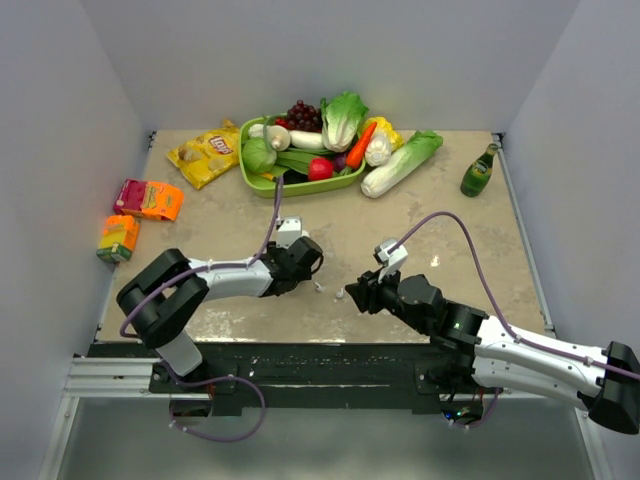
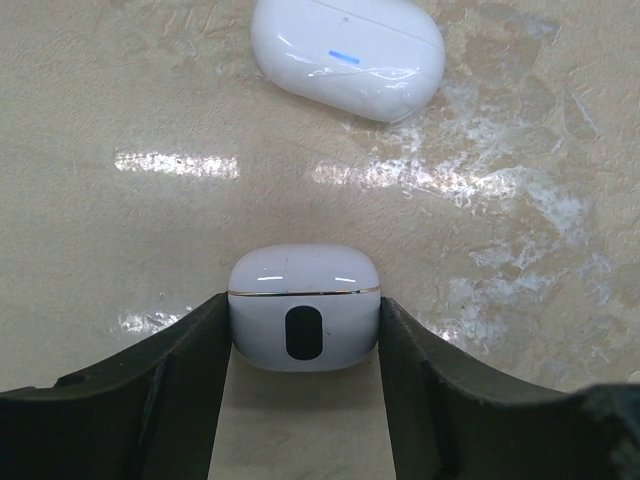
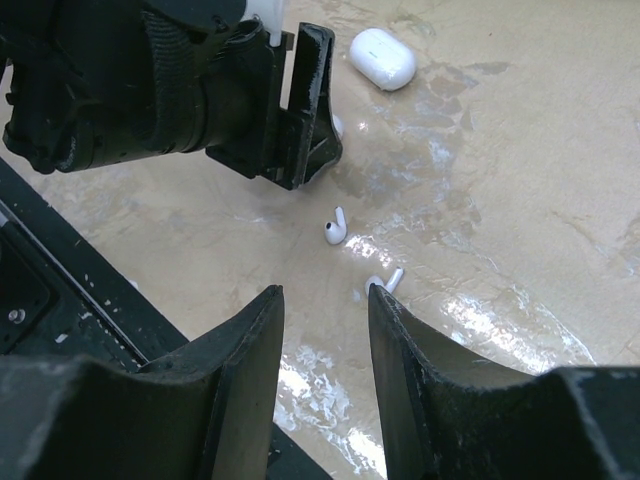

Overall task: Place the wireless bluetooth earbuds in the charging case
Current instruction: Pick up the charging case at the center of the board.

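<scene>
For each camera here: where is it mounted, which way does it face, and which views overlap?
Top external: above and behind the bases, looking down at the table; both arms, left gripper and right gripper show.
Left wrist: on the left wrist, facing along its fingers, which pinch a white case; a second case lies beyond.
Right wrist: faces the left gripper and two earbuds; own fingers at bottom.
Shared: both wrist views show the second case, it seems.

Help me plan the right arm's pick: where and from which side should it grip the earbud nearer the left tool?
Probably from straight above, closing across the stem of the earbud, just behind its head: it lies flat on the table, and the stem offers flatter sides than the rounded head.
</scene>
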Robot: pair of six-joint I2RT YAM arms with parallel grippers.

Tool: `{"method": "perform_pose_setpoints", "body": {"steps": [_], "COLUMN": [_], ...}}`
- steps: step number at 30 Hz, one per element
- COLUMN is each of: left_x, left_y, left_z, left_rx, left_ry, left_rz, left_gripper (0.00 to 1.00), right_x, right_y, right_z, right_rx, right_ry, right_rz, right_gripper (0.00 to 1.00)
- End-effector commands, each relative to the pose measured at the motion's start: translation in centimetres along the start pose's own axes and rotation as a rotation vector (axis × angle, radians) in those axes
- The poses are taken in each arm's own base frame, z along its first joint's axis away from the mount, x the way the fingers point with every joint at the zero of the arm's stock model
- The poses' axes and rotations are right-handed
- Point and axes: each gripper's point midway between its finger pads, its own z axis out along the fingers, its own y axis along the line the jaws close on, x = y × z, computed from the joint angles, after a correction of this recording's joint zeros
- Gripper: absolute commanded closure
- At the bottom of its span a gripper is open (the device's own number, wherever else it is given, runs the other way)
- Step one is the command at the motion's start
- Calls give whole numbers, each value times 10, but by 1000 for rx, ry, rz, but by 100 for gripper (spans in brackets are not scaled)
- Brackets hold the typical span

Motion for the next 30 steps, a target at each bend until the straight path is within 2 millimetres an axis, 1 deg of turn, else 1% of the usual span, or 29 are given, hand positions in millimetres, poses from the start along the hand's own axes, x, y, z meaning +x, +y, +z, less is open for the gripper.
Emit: {"method": "perform_pose_setpoints", "body": {"steps": [1, 2, 3, 4, 5, 6, 7, 8, 9, 10, 11, 12, 13, 14, 15, 16, 17, 18, 19, 20, 21, 23, 24, 25, 28, 29, 30], "left_x": [26, 20, 13, -5, -12, -21, -39, -42, -53, -59, -59, -55, -64, -63, -65, -63, -62, -66, -64, -63, -69, -71, -72, -70, -67, -67, -65], "left_y": [4, 1, 1, -14, -19, -21, -35, -44, -50, -56, -63, -62, -70, -73, -73, -74, -74, -68, -68, -65, -59, -57, -56, -57, -60, -61, -62], "left_z": [-7, -11, -20, -27, -33, -45, -56, -66, -80, -90, -100, -105, -119, -127, -139, -148, -157, -173, -185, -188, -202, -209, -218, -223, -237, -240, -244], "left_rx": [74, 105, 139, 207, 252, 304, 386, 465, 530, 600, 672, 713, 781, 828, 883, 935, 974, 1021, 1066, 1074, 1091, 1084, 1097, 1106, 1134, 1138, 1147], "left_ry": [53, 27, -6, -77, -111, -156, -230, -256, -309, -369, -397, -423, -487, -528, -604, -654, -702, -798, -854, -886, -965, -1038, -1075, -1110, -1184, -1197, -1207], "left_rz": [0, 15, 11, -19, 8, 7, -15, 26, 23, 16, 61, 84, 83, 125, 122, 163, 175, 159, 197, 200, 181, 225, 232, 283, 361, 372, 383], "left_gripper": [100, 100, 100, 100, 100, 100, 100, 100, 100, 100, 100, 100, 100, 100, 100, 100, 100, 100, 100, 100, 100, 100, 100, 100, 100, 100, 100], "right_x": [-19, -24, -28, -32, -40, -46, -45, -52, -55, -56, -66, -69, -75, -78, -80, -84, -85, -86, -87, -87, -87, -85, -84, -78, -70, -64, -62], "right_y": [4, 6, 6, 6, 8, 7, 6, 8, 7, 8, 13, 16, 22, 24, 25, 27, 29, 31, 33, 37, 38, 42, 41, 42, 47, 47, 49], "right_z": [-2, -3, -4, -4, -5, -5, -6, -6, -6, -7, -8, -9, -11, -12, -13, -15, -17, -18, -19, -20, -21, -21, -21, -18, -14, -9, -7], "right_rx": [1, -3, -1, 3, 7, 23, 31, 31, 39, 37, 22, 15, -8, -11, -8, -8, -15, -24, -34, -51, -57, -69, -67, -61, -76, -71, -76], "right_ry": [-48, -57, -64, -69, -85, -98, -85, -95, -100, -95, -105, -104, -95, -89, -80, -73, -70, -65, -62, -51, -45, -20, -10, 20, 80, 107, 118], "right_rz": [24, 26, 29, 32, 39, 54, 51, 57, 53, 51, 57, 57, 56, 55, 70, 74, 80, 90, 95, 98, 103, 95, 92, 78, 50, 39, 34], "right_gripper": [57, 57, 57, 57, 57, 56, 55, 53, 52, 49, 48, 47, 46, 44, 43, 42, 38, 36, 34, 32, 32, 31, 32, 32, 33, 34, 34]}}
